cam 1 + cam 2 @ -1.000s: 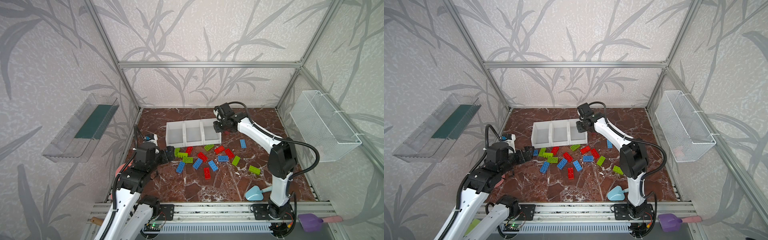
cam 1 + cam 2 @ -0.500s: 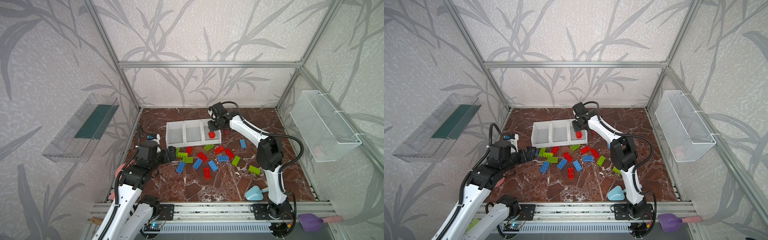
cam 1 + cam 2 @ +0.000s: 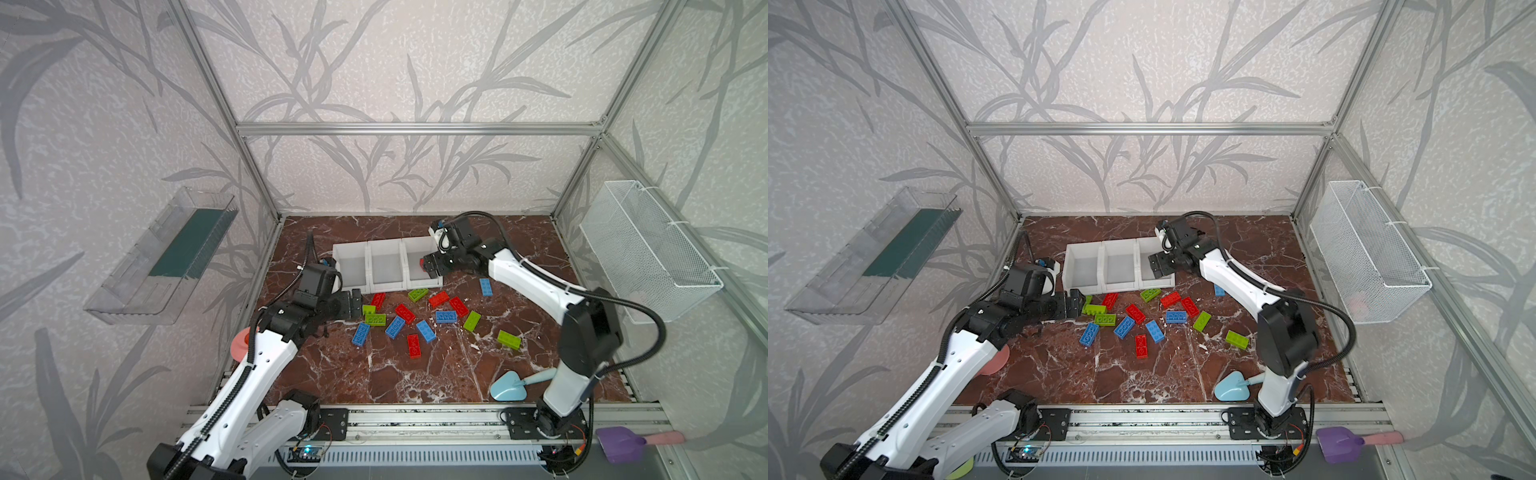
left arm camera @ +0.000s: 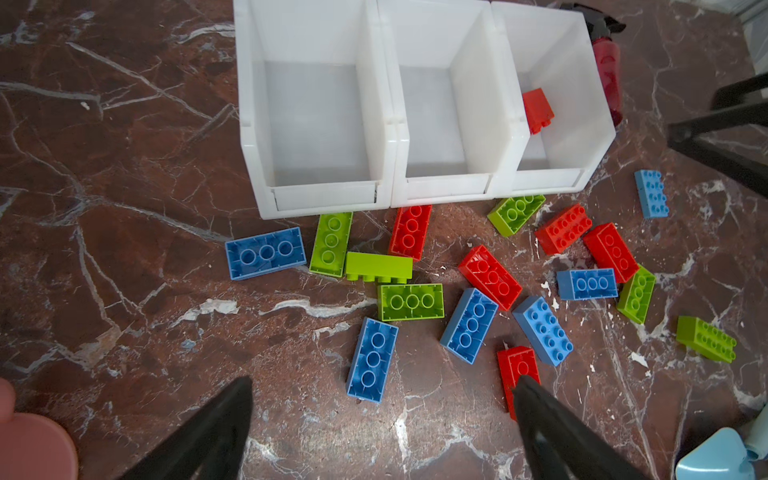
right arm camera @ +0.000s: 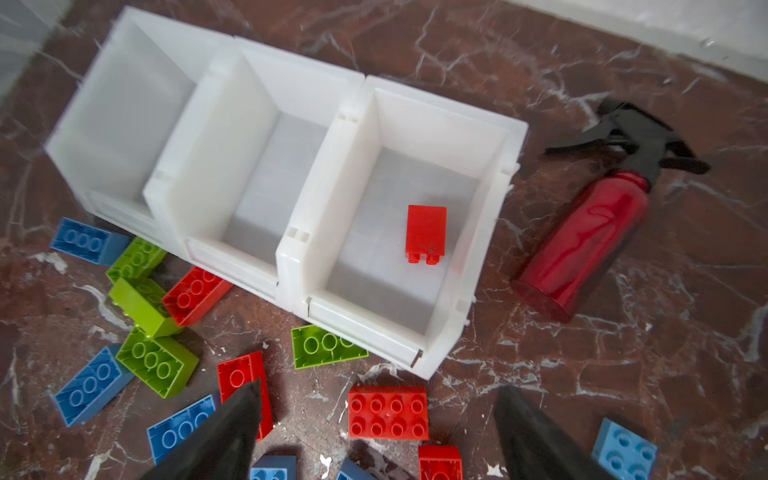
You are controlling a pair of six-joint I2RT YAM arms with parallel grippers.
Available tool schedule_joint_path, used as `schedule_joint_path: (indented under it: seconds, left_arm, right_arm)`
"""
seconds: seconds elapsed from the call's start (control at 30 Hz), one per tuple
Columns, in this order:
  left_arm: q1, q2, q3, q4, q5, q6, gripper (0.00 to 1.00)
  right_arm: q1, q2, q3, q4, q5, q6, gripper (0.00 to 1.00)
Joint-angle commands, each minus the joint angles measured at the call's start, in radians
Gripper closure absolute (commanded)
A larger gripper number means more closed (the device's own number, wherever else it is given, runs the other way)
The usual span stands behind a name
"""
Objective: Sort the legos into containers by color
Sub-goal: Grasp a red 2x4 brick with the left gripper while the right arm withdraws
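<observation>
One red brick is lying, or possibly tumbling, inside the end bin by the right gripper, which is gaping to let it go, while the left gripper is hovering spread over loose bricks on the counter.

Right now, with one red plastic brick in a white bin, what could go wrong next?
The lime green studded plastic bricks ahead of the open left gripper touch each other; closing on one could drag a neighbour.
The black-nozzled red spray bottle lies beside the end white plastic bin; the right gripper could knock it.
</observation>
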Motion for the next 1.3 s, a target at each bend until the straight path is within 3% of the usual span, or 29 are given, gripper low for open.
schedule_joint_path:
  seconds: [0.0, 0.1, 0.2, 0.47, 0.93, 1.27]
  left_arm:
    - [-0.031, 0.059, 0.041, -0.04, -0.019, 0.036, 0.11]
    - [-0.062, 0.149, 0.065, -0.024, -0.012, 0.035, 0.24]
    - [-0.085, 0.251, 0.103, -0.02, -0.001, 0.029, 0.31]
    - [-0.139, 0.485, 0.204, 0.041, 0.026, 0.019, 0.23]
    - [-0.155, 0.738, 0.246, 0.143, -0.043, 0.039, 0.22]
    - [-0.155, 0.836, 0.287, 0.192, -0.076, 0.059, 0.22]
  right_arm:
    - [0.001, -0.202, -0.226, 0.266, -0.024, 0.03, 0.06]
    - [-0.001, -0.362, -0.415, 0.357, -0.003, 0.066, 0.05]
    - [0.001, -0.474, -0.554, 0.404, 0.002, 0.108, 0.05]
    - [-0.001, -0.744, -0.886, 0.593, -0.006, 0.238, 0.07]
    - [0.001, -0.887, -1.041, 0.745, 0.003, 0.296, 0.09]
    - [0.002, -0.875, -1.053, 0.773, -0.011, 0.302, 0.1]
